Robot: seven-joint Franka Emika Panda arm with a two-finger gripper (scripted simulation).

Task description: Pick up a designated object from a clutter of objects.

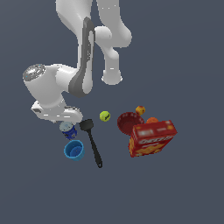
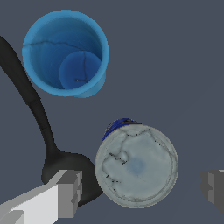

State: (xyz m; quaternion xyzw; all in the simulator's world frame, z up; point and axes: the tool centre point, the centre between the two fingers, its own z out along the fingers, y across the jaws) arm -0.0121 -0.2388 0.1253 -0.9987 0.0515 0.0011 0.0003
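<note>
The designated object, a small can [image 2: 136, 165] with a silvery-grey top and a dark blue label, stands upright in the clutter of objects; in the exterior view the can [image 1: 67, 128] is just under the white hand. My gripper [image 2: 142, 188] is open. One finger [image 2: 70, 192] shows on one side of the can and the other finger [image 2: 213, 186] on the opposite side, both apart from it. Nothing is held. How high the fingers hang above the floor I cannot tell.
A light-blue open cup [image 1: 74, 150] stands close to the can. A black spatula [image 1: 92, 142] lies beside both, its head [image 2: 65, 168] next to one finger. Further to the exterior view's right are a yellow-green ball [image 1: 104, 116], dark red bowl [image 1: 129, 122], small cube [image 1: 140, 110], orange [image 1: 152, 120] and red cracker box [image 1: 152, 138].
</note>
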